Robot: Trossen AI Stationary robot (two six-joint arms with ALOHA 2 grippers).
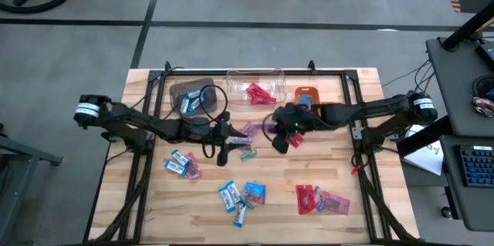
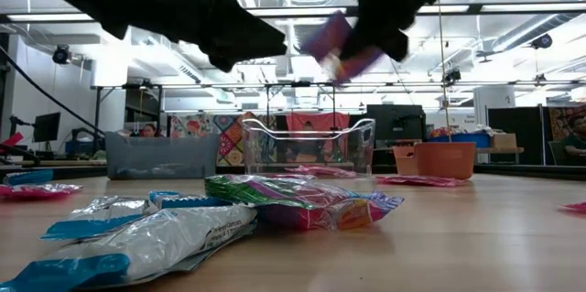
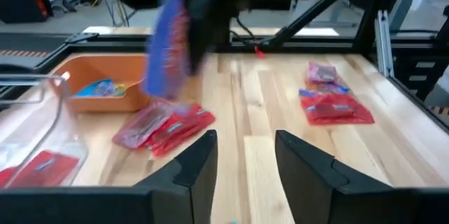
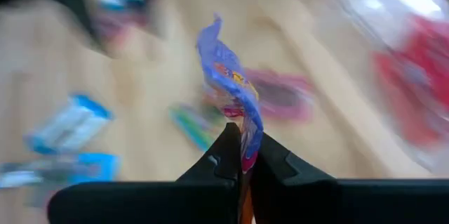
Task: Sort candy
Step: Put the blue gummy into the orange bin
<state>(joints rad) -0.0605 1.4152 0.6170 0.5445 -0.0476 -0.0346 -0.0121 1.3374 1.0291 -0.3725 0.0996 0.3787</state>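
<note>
My right gripper (image 1: 273,130) is shut on a purple-blue candy (image 4: 228,76) and holds it in the air over the middle of the table; the low view shows this candy (image 2: 341,47) high above the wood. My left gripper (image 3: 245,157) stands open just to the table's left of it, with nothing between its fingers. Other candy lies flat on the table: a green-and-pink piece (image 2: 302,205), blue-and-white ones (image 1: 239,194) and red and pink ones (image 1: 320,198). My right gripper pinches one end of the purple-blue candy (image 4: 245,129) between its two fingertips. It comes at it from the table's right, slanting down. The rest of the wrapper sticks out past the fingertips (image 3: 168,41), lifted clear of the table.
Along the far edge stand a grey bin (image 1: 193,96) with blue-and-white candy, a clear bin (image 1: 255,88) with red candy, and an orange bin (image 1: 307,96). Red candy (image 3: 165,126) lies in front of the orange bin. A black frame borders the table.
</note>
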